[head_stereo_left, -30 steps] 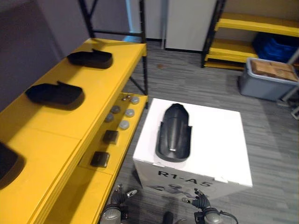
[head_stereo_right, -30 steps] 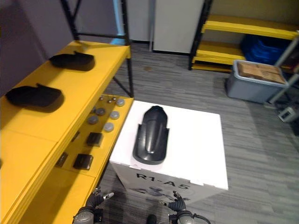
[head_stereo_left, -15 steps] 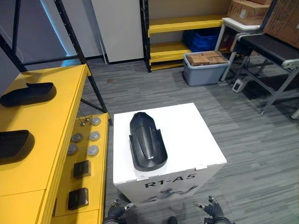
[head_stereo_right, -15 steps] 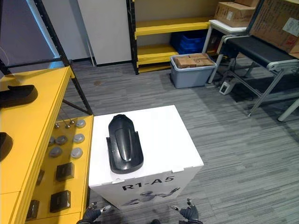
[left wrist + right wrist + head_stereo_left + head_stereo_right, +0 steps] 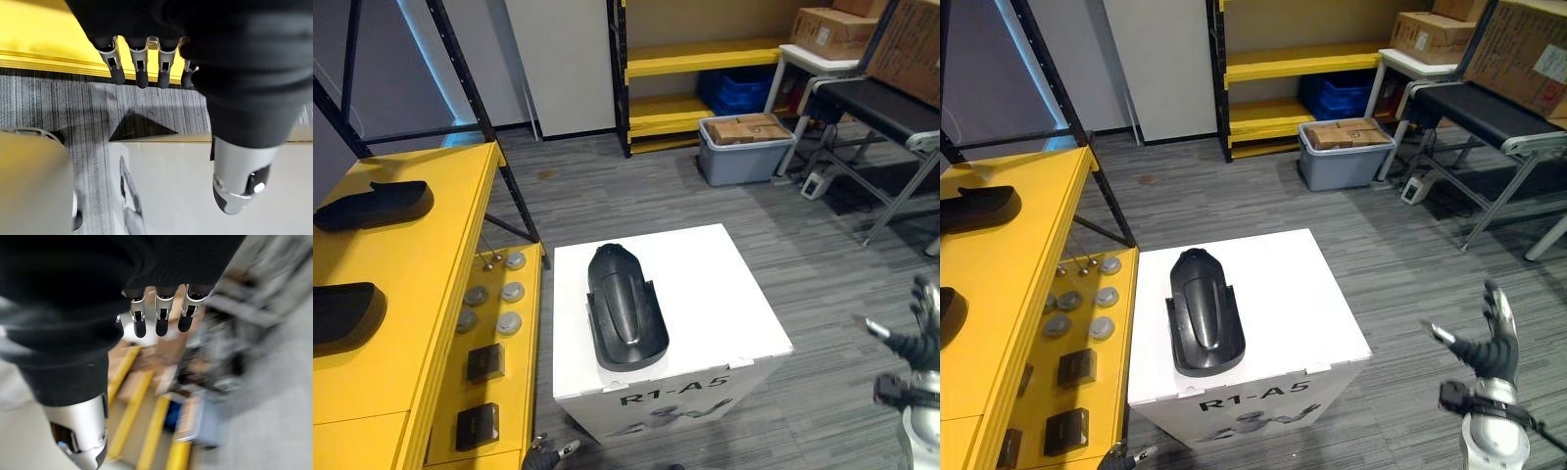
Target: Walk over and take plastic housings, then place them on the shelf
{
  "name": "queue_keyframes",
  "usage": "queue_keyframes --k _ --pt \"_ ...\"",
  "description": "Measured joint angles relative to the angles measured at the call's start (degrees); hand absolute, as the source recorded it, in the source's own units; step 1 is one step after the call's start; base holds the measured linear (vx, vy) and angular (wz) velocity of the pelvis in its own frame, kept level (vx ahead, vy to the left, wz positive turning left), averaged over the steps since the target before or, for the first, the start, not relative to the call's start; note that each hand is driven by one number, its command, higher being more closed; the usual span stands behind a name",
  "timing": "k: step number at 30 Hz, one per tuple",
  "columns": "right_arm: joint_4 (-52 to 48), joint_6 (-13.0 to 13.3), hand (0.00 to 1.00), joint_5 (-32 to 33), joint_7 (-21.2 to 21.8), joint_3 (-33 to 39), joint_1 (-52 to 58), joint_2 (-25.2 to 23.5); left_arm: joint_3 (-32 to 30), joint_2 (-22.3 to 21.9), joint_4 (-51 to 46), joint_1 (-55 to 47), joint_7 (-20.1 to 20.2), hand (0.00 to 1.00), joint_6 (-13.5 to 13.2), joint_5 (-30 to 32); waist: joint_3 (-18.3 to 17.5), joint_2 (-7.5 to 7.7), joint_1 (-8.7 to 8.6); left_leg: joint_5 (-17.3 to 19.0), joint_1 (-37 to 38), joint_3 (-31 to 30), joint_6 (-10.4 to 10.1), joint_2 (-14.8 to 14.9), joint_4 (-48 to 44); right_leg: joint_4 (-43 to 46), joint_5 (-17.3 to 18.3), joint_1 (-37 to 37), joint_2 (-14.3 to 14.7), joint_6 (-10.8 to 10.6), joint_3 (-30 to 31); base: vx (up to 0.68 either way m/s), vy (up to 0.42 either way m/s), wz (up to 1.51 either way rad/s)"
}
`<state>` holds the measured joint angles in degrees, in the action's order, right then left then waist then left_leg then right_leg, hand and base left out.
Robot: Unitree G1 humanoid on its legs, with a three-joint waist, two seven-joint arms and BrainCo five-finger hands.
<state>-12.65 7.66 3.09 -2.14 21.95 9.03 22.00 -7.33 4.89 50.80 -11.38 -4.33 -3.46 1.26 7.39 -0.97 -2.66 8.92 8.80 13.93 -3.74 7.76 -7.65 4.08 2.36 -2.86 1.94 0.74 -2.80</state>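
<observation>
Right hand [image 5: 1490, 352], fingers spread and empty, hovers beside the white box [image 5: 1304, 294], where the black housing [image 5: 1203, 313] lies lengthwise, rounded nose pointing away from the robot.

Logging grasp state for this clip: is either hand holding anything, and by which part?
Nothing is held. The left hand and right hand are both open and empty; the black plastic housing lies on the white box, apart from both.

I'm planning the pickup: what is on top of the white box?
One black plastic housing lies lengthwise on the white box. The patch of box top beneath it is covered and cannot be seen.
</observation>
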Motion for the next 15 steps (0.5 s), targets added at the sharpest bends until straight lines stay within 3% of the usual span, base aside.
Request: queue_keyframes --k 4,6,10,15 --pt "-2.05 2.32 0.0 0.61 0.62 -14.58 -8.32 0.17 0.94 0.75 0.49 0.19 0.07 0.0 -0.3 -0.03 -0.8 0.96 1.34 -0.32 -0.64 -1.35 0.45 -0.64 0.46 -0.9 -1.15 -0.12 -0.62 0.2 -1.39 0.01 0.029 0.16" --pt "1.08 2.5 0.0 0.54 1.38 -21.7 -12.34 -1.71 1.19 0.73 0.6 0.92 0.05 0.0 -0.32 -0.02 -0.98 0.72 3.25 -0.44 -1.46 -2.5 0.52 -0.94 0.5 -2.12 -1.98 -0.63 -0.96 0.17 -2.74 0.08 0.028 0.3" --pt "11.04 1.39 0.0 -3.0 1.34 -25.76 -16.43 -7.38 1.63 0.96 1.59 0.95 -0.13 0.0 -0.19 -0.01 -0.98 0.71 5.37 -0.73 -2.25 -4.78 0.71 -1.6 1.25 -3.91 -2.04 -1.4 -1.4 0.11 -5.08 0.08 0.019 0.34" --pt "22.29 -3.08 0.0 -12.97 -1.96 -26.66 -19.72 -14.36 1.6 0.98 1.61 0.69 -0.54 0.0 0.32 0.0 -0.66 0.73 6.62 -1.52 -3.61 -6.48 0.64 -2.37 2.12 -5.63 -2.2 -1.53 -1.89 -0.09 -7.22 0.07 0.015 0.2"
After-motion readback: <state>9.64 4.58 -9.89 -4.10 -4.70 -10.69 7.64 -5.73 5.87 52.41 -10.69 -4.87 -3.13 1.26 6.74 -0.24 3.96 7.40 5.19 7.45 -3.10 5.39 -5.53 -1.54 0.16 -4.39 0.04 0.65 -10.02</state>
